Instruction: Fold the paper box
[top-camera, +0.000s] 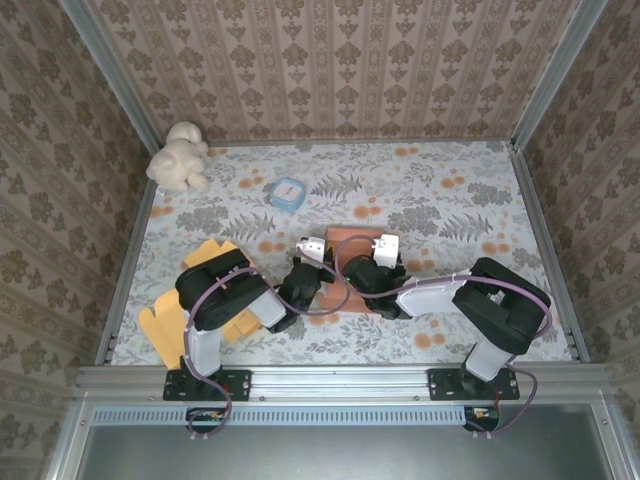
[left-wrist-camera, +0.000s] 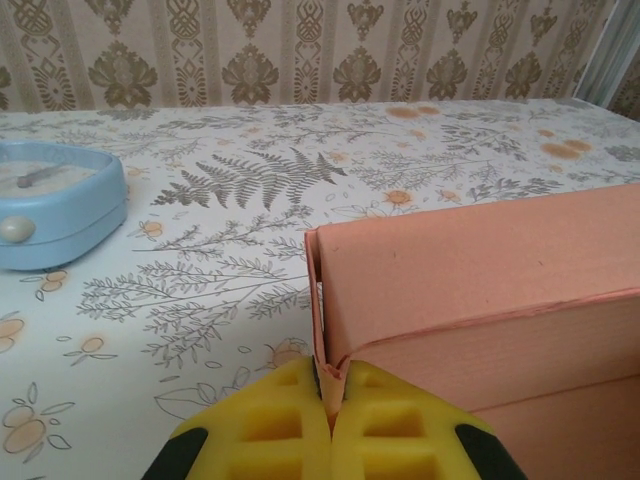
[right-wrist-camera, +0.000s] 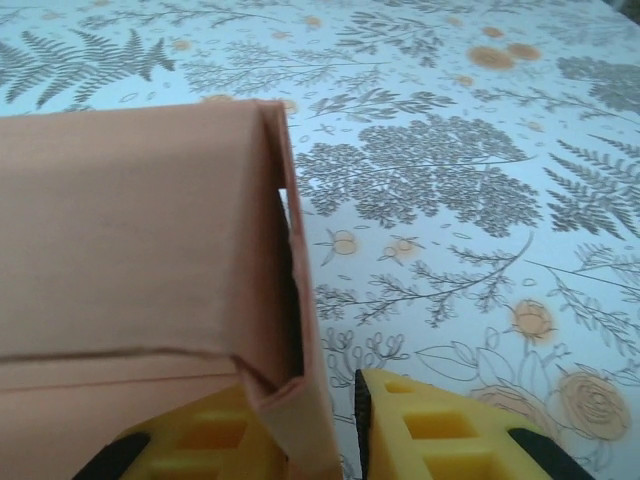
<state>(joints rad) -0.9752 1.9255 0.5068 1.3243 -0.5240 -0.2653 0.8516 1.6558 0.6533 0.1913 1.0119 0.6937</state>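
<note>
Fingers (left-wrist-camera: 265, 435) of the left gripper (left-wrist-camera: 330, 402) pinch the paper box (left-wrist-camera: 480, 270) corner.

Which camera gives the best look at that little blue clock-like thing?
Left wrist view: the blue clock sits close, so its pale face, pointer and side knob are clear, though the frame cuts off its left part. The top external view shows it whole but tiny, on the table beyond the paper box.

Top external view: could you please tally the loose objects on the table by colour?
Salmon paper box: 1
Yellow flattened cardboard box, partly hidden: 1
Blue clock: 1
Cream plush toy: 1
Total: 4
</note>
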